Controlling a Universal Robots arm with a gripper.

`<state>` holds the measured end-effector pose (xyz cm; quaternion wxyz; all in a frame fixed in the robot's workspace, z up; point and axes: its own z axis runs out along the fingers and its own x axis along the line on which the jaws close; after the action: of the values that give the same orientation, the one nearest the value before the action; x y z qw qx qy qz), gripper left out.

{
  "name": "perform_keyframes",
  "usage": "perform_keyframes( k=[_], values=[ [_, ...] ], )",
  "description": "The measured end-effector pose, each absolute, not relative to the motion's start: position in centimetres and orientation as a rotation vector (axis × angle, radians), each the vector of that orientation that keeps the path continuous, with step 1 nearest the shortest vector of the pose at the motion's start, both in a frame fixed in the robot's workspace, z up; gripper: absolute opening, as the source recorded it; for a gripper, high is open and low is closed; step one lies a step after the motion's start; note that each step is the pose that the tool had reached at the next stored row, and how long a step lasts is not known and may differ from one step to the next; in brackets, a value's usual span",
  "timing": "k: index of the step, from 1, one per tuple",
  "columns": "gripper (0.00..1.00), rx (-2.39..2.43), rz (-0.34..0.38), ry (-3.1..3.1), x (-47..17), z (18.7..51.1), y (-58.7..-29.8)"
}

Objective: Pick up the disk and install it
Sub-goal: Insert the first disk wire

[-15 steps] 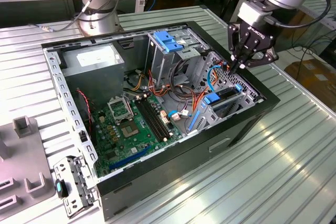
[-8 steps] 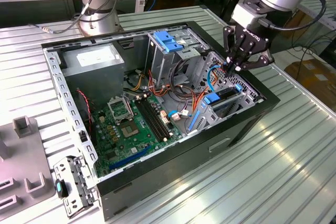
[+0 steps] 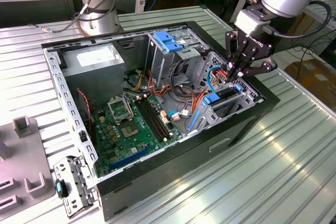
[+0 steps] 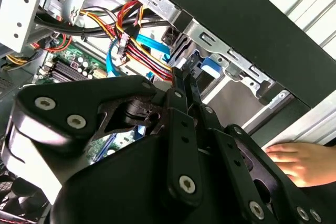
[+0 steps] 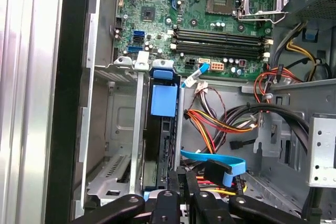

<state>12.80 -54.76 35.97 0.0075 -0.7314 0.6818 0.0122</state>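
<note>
The disk (image 5: 163, 100) stands on edge in a metal bay slot at the front of the open computer case (image 3: 247, 124), with a blue rail along its upper side and its dark body running down into the slot. In the exterior view the disk (image 3: 223, 95) sits in the bay on that view's right. My gripper (image 3: 232, 77) hangs right over that bay. In both wrist views its black fingers (image 5: 176, 182) are drawn together, the gripper (image 5: 181, 174) tip meeting the disk's end beside the cables. From the second wrist view, the gripper (image 4: 185, 74) points at the blue rail (image 4: 205, 69).
Red, orange and yellow cables (image 5: 220, 124) and a blue flat cable (image 5: 215, 163) crowd the bay's side. The motherboard (image 3: 131, 124), grey power supply (image 3: 97, 61) and blue-latched drive cage (image 3: 168, 40) fill the case. A person's hand (image 4: 299, 161) rests outside the case wall.
</note>
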Motion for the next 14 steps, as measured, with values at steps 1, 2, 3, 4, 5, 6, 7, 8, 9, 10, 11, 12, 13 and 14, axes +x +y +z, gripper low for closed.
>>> perform_keyframes(
  k=[1, 2, 3, 4, 5, 6, 7, 8, 9, 10, 11, 12, 13, 14],
  values=[
    [0.17, -2.286, 0.038, 2.133, 12.80, 35.94, -54.76],
    [0.17, -2.283, 0.038, 2.136, 12.80, 35.88, -54.76],
    [0.17, -2.280, 0.038, 2.139, 12.80, 35.81, -54.82],
    [0.17, -2.278, 0.038, 2.142, 12.79, 35.69, -54.97],
    [0.17, -2.277, 0.038, 2.142, 12.79, 35.62, -55.14],
    [0.17, -2.277, 0.038, 2.142, 12.78, 35.59, -55.43],
    [0.17, -2.277, 0.038, 2.142, 12.74, 35.57, -55.51],
    [0.17, -2.277, 0.038, 2.142, 12.64, 35.58, -55.51],
    [0.17, -2.277, 0.038, 2.142, 12.60, 35.57, -55.52],
    [0.17, -2.277, 0.038, 2.142, 12.52, 35.56, -55.51],
    [0.17, -2.273, 0.029, 2.138, 12.15, 35.53, -55.51],
    [0.17, -2.271, 0.026, 2.137, 12.15, 35.48, -55.52],
    [0.17, -2.271, 0.025, 2.136, 12.16, 35.42, -55.51],
    [0.17, -2.267, 0.025, 2.140, 12.16, 35.33, -55.51]
  ],
)
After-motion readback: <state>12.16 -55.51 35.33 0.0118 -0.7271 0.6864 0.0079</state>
